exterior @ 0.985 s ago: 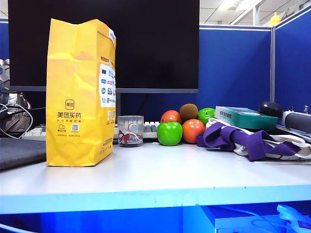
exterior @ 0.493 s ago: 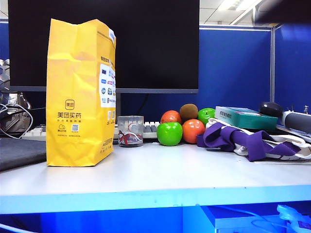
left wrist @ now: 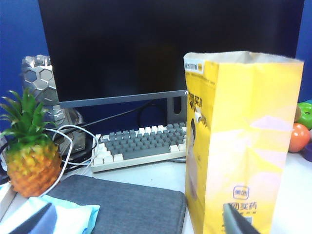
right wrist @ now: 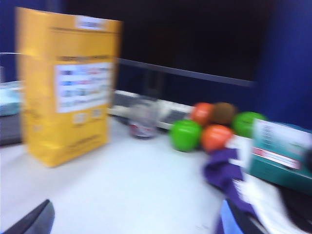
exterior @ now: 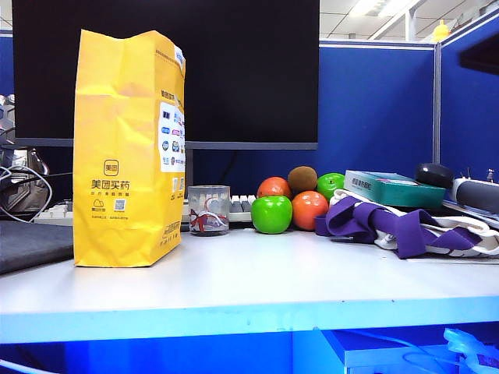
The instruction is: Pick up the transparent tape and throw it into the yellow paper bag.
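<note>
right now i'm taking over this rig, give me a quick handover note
Left gripper: open, empty, at the desk's front, facing the bag.
Right gripper: open, empty, above the near desk.
Tall creased yellow paper bag: upright on the desk's left, mouth open.
Small round roll of transparent tape: in no view; possibly in the bag, cannot tell.
Done: unconfirmed.
Left: check the bag for the tape.

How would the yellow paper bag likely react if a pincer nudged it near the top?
The yellow paper bag stands tall on a narrow base, so a high nudge would probably tip or slide it. Its creased paper walls look thin, likely buckling rather than resisting. The open mouth seems unsupported, so it is probably light. Both pincers, left and right, are apart from it.
</note>
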Robot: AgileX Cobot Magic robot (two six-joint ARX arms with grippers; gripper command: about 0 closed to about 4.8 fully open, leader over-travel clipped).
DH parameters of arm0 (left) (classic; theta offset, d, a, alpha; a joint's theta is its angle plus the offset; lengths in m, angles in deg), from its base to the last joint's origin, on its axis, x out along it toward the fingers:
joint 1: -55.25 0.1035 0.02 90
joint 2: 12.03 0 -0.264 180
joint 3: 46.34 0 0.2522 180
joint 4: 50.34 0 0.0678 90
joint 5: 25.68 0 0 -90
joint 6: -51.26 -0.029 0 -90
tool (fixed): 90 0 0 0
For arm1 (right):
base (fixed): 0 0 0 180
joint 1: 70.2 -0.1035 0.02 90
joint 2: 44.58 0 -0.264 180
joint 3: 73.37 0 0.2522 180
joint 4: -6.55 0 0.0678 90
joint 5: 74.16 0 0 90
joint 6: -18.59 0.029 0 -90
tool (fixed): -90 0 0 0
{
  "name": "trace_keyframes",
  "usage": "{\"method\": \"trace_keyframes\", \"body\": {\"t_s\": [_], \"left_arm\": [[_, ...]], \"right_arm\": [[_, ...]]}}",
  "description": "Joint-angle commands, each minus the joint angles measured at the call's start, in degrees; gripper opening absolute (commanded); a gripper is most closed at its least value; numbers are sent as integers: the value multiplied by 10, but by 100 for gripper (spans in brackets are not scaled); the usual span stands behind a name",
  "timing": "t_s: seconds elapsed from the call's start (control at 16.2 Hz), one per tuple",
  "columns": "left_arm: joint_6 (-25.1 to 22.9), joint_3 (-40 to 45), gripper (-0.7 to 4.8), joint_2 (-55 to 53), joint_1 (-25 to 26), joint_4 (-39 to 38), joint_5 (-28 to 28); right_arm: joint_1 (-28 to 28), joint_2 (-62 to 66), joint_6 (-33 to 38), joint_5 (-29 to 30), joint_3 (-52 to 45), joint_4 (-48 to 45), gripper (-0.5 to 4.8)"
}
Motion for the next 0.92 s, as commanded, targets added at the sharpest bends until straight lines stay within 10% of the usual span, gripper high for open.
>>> {"method": "trace_keyframes", "body": {"t_s": [0.06, 0.92], "left_arm": [[2, 17, 479, 1, 0, 12, 5], [2, 22, 479, 1, 0, -89, 5]], "right_arm": [[47, 0, 0, 0, -5, 48, 479], [69, 0, 0, 0, -5, 53, 479]]}}
